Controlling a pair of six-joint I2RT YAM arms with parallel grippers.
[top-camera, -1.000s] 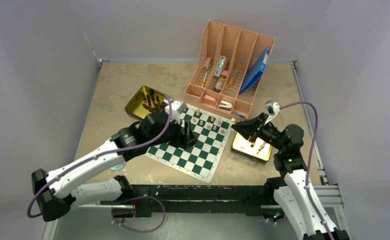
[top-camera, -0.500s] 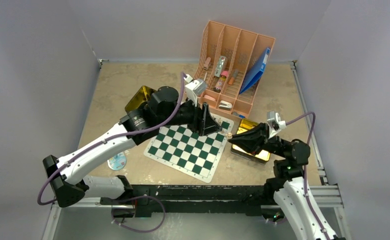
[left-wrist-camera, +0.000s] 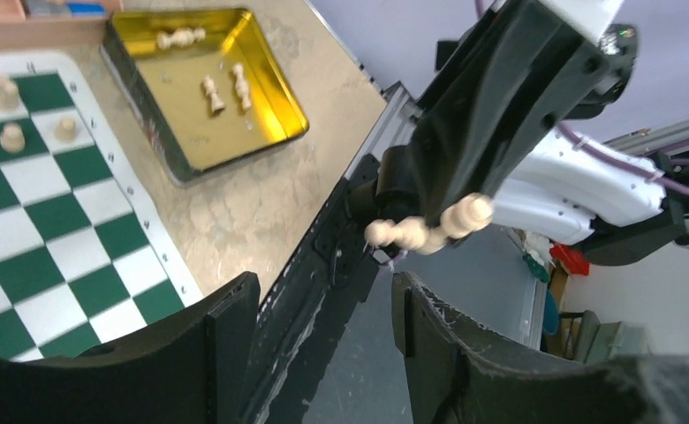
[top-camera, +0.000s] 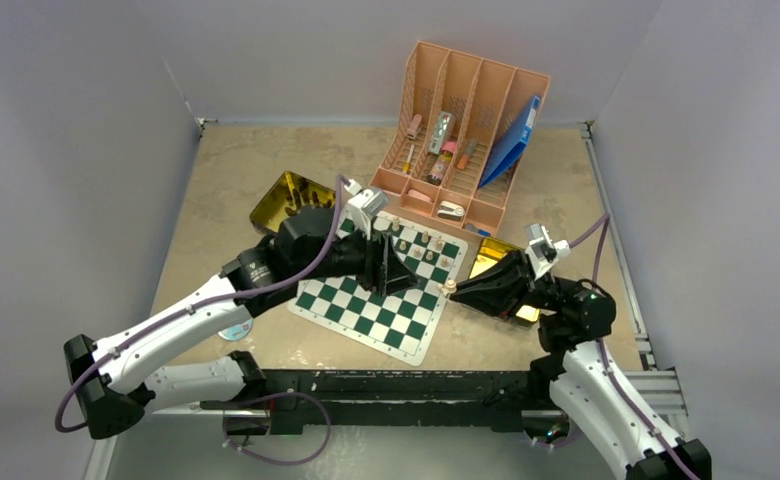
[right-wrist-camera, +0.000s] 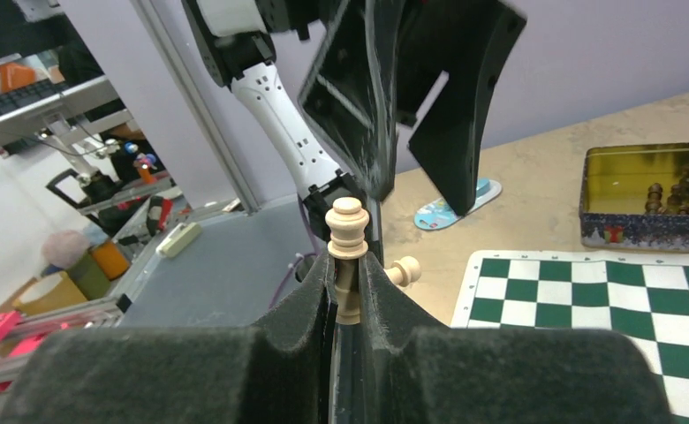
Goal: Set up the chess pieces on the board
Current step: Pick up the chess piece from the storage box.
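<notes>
Top external view, as I watch from the remote desk: the right gripper [top-camera: 453,290] reaches in from the right to the right-hand edge of the green-and-white board [top-camera: 361,305], its fingers pressed together on pale chess pieces [right-wrist-camera: 347,246]. One stands upright in the pinch and a second juts out sideways behind it; I cannot tell whether there is a third. Facing it over the board's middle, the left gripper [left-wrist-camera: 319,299] hangs with its jaws spread and nothing between them, pointed at the held pieces but apart from them. More pale pieces [top-camera: 418,240] stand on the board's far rows. Just beside the board's right edge sits a gold tin [left-wrist-camera: 244,132] with three pale figurines [left-wrist-camera: 210,93] lying on its floor. A second gold tin [top-camera: 278,203] off the board's far-left corner holds dark pieces [right-wrist-camera: 677,190]. Behind the board rises a pink desk organiser [top-camera: 466,110] with a blue folder [top-camera: 514,140] leaning in its right slot.
</notes>
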